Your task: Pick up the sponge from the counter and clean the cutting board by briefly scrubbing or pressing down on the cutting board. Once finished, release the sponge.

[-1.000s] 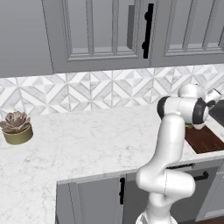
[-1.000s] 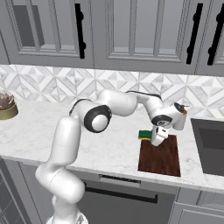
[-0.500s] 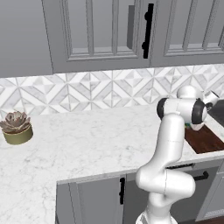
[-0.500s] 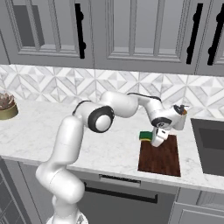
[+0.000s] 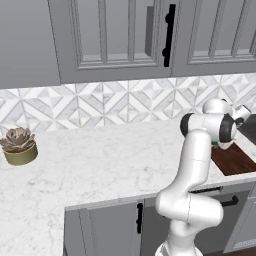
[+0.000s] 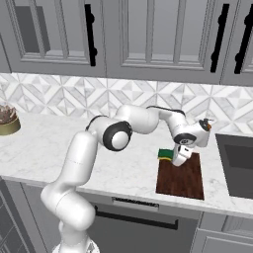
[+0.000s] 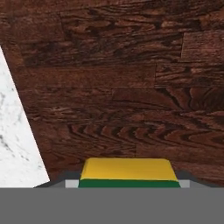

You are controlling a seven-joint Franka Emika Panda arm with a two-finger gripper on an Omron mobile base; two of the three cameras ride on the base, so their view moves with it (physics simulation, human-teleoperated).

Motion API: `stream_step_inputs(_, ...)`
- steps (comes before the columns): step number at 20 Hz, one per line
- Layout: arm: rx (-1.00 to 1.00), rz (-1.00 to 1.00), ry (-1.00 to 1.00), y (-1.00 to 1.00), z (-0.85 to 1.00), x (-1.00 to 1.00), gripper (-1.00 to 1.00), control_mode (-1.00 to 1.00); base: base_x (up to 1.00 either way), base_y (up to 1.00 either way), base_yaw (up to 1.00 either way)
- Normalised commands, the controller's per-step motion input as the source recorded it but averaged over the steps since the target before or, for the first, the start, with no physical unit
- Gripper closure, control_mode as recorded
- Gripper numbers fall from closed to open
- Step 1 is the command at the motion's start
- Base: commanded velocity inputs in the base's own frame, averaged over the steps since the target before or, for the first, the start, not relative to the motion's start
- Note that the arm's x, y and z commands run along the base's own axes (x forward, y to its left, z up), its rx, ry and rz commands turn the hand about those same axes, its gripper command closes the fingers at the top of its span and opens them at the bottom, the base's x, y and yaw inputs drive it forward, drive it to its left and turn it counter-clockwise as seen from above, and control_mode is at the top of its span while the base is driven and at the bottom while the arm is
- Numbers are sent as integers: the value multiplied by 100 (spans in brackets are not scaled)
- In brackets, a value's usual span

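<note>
White marble-look worktop carried a dark reddish-brown wooden cutting board near its front edge. Claw pinched the green-over-yellow rectangular sponge at the board's rear left corner, apparently positioned low for scrubbing.

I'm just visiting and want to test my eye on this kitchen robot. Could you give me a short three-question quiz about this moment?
1. True or false: the gripper is over the cutting board.
2. What is between its fingers? A) sponge B) potted plant C) nothing
3. Fill in: the cutting board lies on the white marble ____.

Key: 1 true. 2 A, seen in the hand view. 3 counter.
</note>
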Motion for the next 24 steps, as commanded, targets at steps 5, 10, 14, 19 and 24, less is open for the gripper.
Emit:
stream_step_inputs(5, 0, 0, -3, -7, -45, -27, 100, -100, 0, 0, 0)
stream_step_inputs(10, 0, 0, -7, 0, -40, -41, 100, -100, 0, 0, 0)
stream_step_inputs(14, 0, 0, -5, 0, -20, -61, 100, -100, 0, 0, 0)
stream_step_inputs(19, 0, 0, -2, 0, -45, -72, 100, -100, 0, 0, 0)
stream_step_inputs(24, -1, 3, 22, 0, -61, -72, 100, -100, 0, 0, 0)
